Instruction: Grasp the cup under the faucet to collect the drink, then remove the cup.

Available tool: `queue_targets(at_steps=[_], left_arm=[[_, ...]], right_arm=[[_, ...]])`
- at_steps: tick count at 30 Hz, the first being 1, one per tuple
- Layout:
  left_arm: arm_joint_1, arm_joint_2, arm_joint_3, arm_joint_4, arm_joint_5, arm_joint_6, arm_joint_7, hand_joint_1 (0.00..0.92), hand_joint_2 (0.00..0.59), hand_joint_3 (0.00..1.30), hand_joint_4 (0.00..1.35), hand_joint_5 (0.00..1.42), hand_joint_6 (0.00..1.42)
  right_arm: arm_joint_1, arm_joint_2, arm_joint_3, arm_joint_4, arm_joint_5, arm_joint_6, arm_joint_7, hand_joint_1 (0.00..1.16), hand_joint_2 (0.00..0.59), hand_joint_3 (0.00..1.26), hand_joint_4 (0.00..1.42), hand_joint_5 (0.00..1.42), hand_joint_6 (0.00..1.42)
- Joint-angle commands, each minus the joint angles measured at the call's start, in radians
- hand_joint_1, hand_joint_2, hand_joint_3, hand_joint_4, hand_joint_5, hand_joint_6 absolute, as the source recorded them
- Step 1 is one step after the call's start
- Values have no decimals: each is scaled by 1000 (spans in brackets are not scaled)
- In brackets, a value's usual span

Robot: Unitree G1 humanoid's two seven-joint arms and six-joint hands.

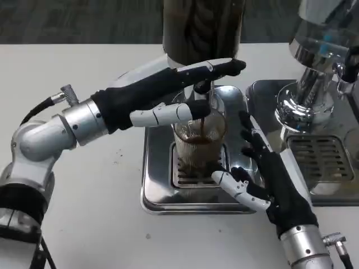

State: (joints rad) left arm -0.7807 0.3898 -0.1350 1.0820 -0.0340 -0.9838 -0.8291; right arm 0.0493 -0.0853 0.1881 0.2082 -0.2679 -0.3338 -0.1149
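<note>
Reaching over cup on drip tray: left hand spread; right hand spread beside cup; no legible writing.

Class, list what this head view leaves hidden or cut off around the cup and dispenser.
- Faucet: mostly hidden by the left hand.
- Cup rim: partly covered by the left hand's thumb.
- Dispenser top: cut by the upper edge.
- Right hand: contact with the cup unclear.

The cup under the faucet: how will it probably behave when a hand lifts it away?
The cup looks like clear glass, so probably stiff, smooth and slippery. Dark drink inside may slosh if tilted. The right hand beside it could steady it.
</note>
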Motion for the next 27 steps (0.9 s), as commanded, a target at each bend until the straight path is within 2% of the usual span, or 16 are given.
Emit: queue_targets(at_steps=[1, 27], left_arm=[[67, 41, -19, 35, 52, 53, -29, 0, 119, 118, 17, 44, 7], [77, 48, -19, 30, 50, 61, -29, 0, 117, 119, 27, 46, 7]], right_arm=[[-31, 6, -7, 33, 21, -23, 17, 616, 230, 35, 22, 51, 131], [-69, 11, -23, 92, 53, -52, 57, 614, 230, 44, 22, 60, 128]])
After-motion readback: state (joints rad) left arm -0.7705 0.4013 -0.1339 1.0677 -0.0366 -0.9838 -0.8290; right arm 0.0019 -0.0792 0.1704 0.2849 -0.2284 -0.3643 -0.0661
